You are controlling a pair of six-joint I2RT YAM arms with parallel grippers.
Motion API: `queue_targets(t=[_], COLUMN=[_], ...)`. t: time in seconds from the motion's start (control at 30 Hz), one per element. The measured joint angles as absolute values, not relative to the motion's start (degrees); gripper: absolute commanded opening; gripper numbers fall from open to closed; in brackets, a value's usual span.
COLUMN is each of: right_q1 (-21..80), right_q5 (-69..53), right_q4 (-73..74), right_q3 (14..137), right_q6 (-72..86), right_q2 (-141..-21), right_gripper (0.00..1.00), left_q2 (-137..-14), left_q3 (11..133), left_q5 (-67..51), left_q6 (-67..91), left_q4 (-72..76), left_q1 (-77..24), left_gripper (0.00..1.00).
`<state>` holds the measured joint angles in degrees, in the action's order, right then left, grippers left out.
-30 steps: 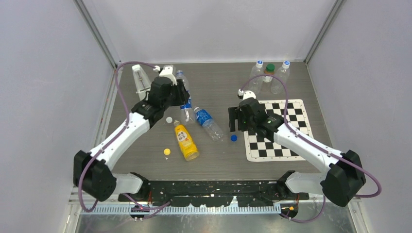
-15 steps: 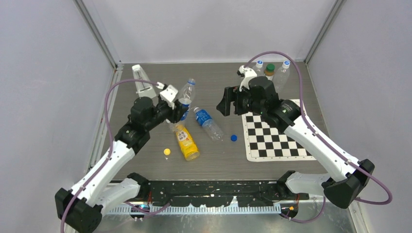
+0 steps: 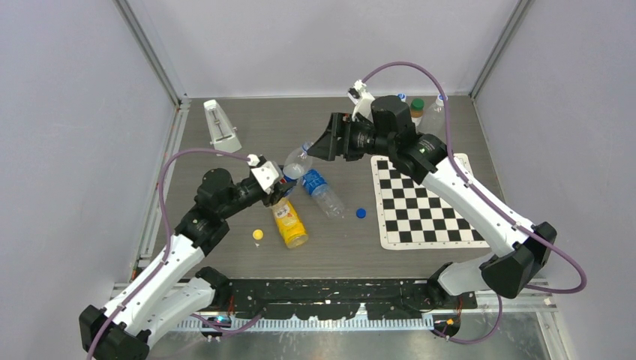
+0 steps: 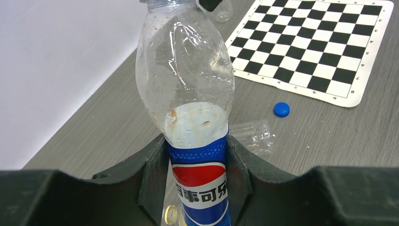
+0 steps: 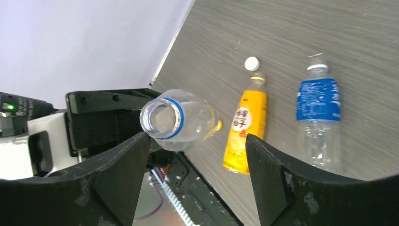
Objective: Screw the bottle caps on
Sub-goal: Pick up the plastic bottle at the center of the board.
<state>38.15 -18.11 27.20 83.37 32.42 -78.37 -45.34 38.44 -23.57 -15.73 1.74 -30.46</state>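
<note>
The blue cap (image 3: 361,213), yellow cap (image 3: 258,235) and white cap (image 5: 252,63) lie loose on the table (image 3: 337,251); the left gripper (image 4: 197,162) clamps the uncapped Pepsi bottle (image 4: 186,80), probably to steady its neck, while the right gripper (image 5: 197,141) stands wide and empty

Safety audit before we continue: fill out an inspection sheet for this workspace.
Surface: grey table, chessboard mat at right.
Job's things: blue cap, yellow cap, white cap loose on table; yellow bottle and blue-label bottle lying down.
Clutter: white wedge-shaped object; standing bottles at back, one green-capped.
Grippers: left gripper, jaws shut on Pepsi bottle; right gripper, jaws open beside its uncapped mouth.
Cables: purple cables loop over both arms.
Surroundings: plain walls; nothing else seen.
</note>
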Motion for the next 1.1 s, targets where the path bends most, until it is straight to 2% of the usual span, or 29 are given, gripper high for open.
queue_targets(t=[0.07, 0.23, 0.5, 0.6, 0.67, 0.7, 0.8, 0.9, 0.97, 1.1], right_q1=[38.2, 38.2, 38.1, 37.9, 37.9, 37.9, 37.9, 37.9, 38.0, 38.2], right_q5=[-20.1, -23.5, -24.9, -24.7, -24.3, -23.9, -23.0, -22.3, -22.4, -23.0], right_q4=[26.3, 23.9, 22.0, 21.5, 21.2, 21.1, 21.3, 22.2, 22.5, 23.2], right_q3=[83.6, 84.1, 84.0, 83.6, 83.3, 83.0, 82.5, 82.5, 82.5, 82.5], right_q6=[33.8, 36.7, 38.3, 38.3, 38.3, 38.2, 38.1, 37.7, 37.6, 36.9], right_q2=[-79.4, -81.8, -82.0, -82.0, -82.0, -82.0, -82.0, -82.0, -82.0, -82.0], right_gripper=[0.77, 0.63, 0.29, 0.12, 0.03, 0.01, 0.0, 0.01, 0.01, 0.01], left_q2=[-45.4, -45.4, -45.4, -45.5, -45.9, -46.2, -47.3, -48.3, -48.8, -49.5], left_q3=[38.4, 38.3, 38.3, 38.3, 38.3, 38.3, 38.3, 38.3, 38.3, 38.3], left_q5=[-23.4, -23.6, -22.9, -22.0, -21.5, -21.3, -21.1, -21.0, -20.9, -21.0], left_q6=[-15.8, -16.0, -15.9, -15.4, -15.1, -14.9, -13.9, -13.3, -13.5, -12.6], left_q4=[1.7, 1.9, 2.0, 2.0, 2.0, 2.0, 2.0, 2.1, 2.1, 2.1], left_q1=[-30.9, -32.5, -33.0, -33.2, -33.3, -33.3, -33.5, -34.0, -34.2, -34.4], left_gripper=[0.17, 0.17, 0.17, 0.2, 0.28, 0.38, 0.66, 0.86, 0.92, 0.94])
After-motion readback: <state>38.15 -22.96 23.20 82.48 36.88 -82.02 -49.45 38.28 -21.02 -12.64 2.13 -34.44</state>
